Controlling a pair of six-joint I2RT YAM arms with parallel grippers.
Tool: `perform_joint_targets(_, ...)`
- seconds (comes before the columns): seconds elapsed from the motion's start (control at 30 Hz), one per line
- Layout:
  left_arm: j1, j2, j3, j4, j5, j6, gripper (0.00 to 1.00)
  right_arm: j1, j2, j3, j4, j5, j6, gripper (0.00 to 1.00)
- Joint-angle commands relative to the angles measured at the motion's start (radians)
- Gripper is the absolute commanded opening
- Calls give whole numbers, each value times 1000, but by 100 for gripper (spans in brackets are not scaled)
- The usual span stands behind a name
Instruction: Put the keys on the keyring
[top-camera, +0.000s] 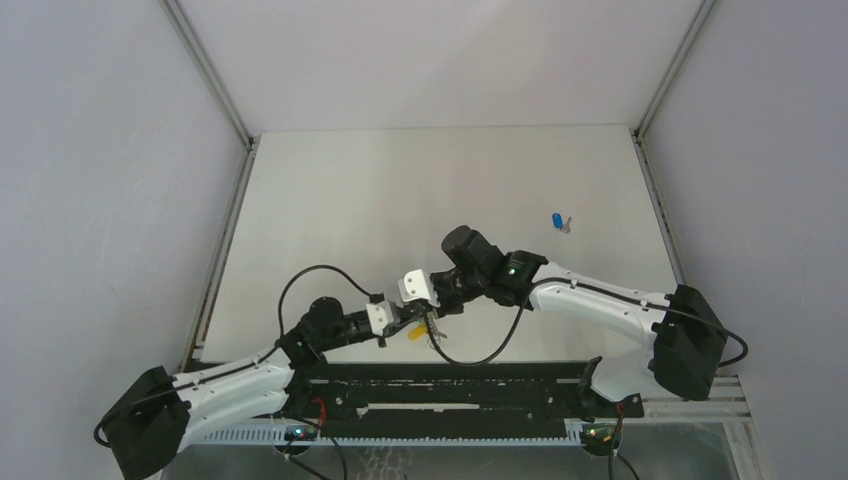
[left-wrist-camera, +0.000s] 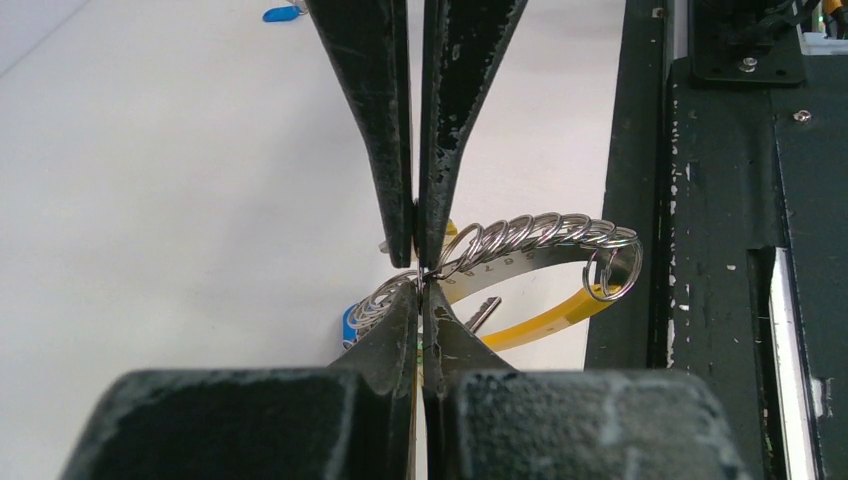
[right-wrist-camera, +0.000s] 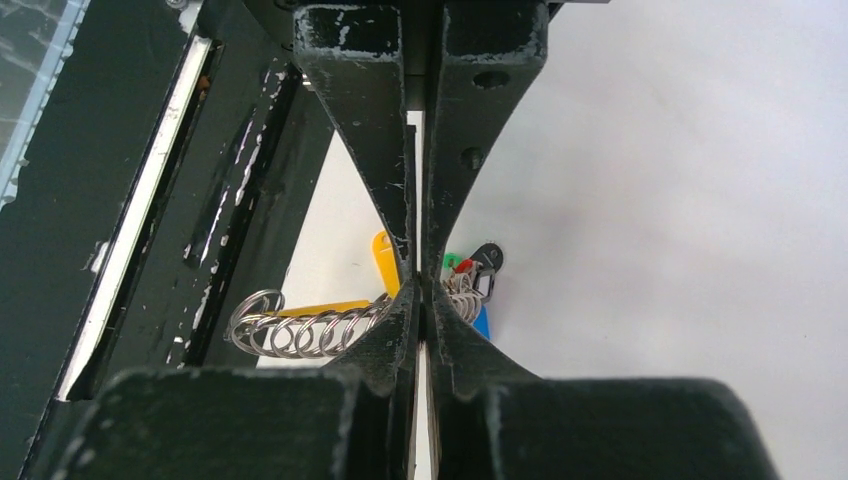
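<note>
Both grippers meet over the near middle of the table, fingertip to fingertip. My left gripper is shut on the keyring, pinching its chain of silver rings. My right gripper is shut on the same keyring from the opposite side. Yellow, green, red and blue capped keys hang with the bunch below the fingers. A yellow piece shows under the grippers in the top view. The loose blue key lies far right on the table and also shows in the left wrist view.
The black arm-mount rail runs along the near edge just behind the grippers and shows in the wrist views. Grey walls with metal corner posts enclose the white table.
</note>
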Motion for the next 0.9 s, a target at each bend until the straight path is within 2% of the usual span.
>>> perform_joint_targets(0.0,-9,-33,-24,190,11,-47,0,9,-30,-28,90,24,24,0)
perform_joint_targets(0.43,21,-44,-86,378,33,-139,0,-60,-67,-137,242,-74,109,0)
perform_joint_targets(0.87,23,15,-74,398,37,-143,0,-110,-135,-202,427,-209,209,0)
